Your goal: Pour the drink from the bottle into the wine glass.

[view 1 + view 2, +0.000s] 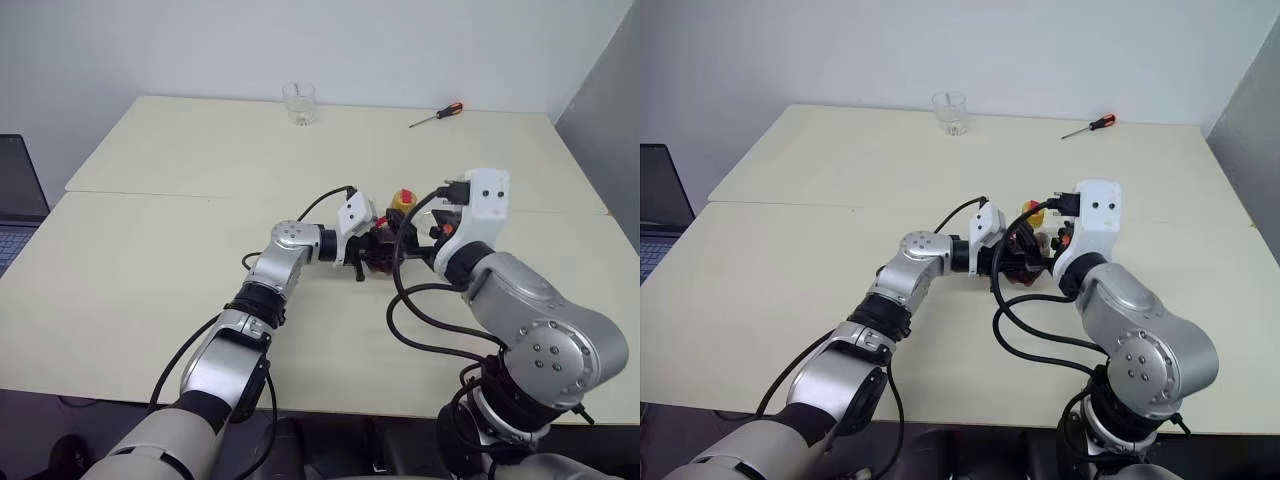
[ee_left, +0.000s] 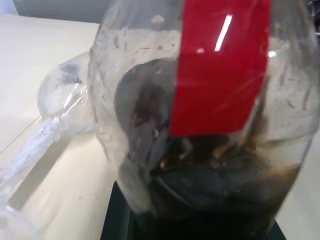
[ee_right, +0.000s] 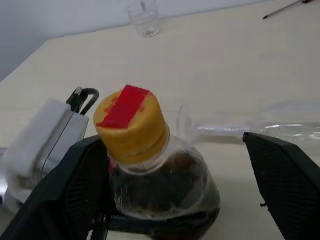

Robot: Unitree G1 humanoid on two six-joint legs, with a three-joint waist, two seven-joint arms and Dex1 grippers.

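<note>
A small clear bottle (image 3: 160,185) is held upright in the air near the table's middle, its yellow cap (image 3: 132,125) bearing a red strip. The dark drink (image 2: 210,195) fills its lower part. My left gripper (image 1: 367,255) reaches in from the left and is shut on the bottle's body. My right gripper (image 3: 172,141) is open, its fingers (image 3: 75,185) standing wide apart on either side of the bottle's neck, not touching it. The wine glass (image 3: 260,127) lies on its side on the table just behind the bottle, its foot close to the bottle.
A clear tumbler (image 1: 299,103) stands at the table's far edge and a red-handled screwdriver (image 1: 436,115) lies at the far right. A laptop (image 1: 15,200) sits off the table's left. The cream table (image 1: 180,160) has a seam across it.
</note>
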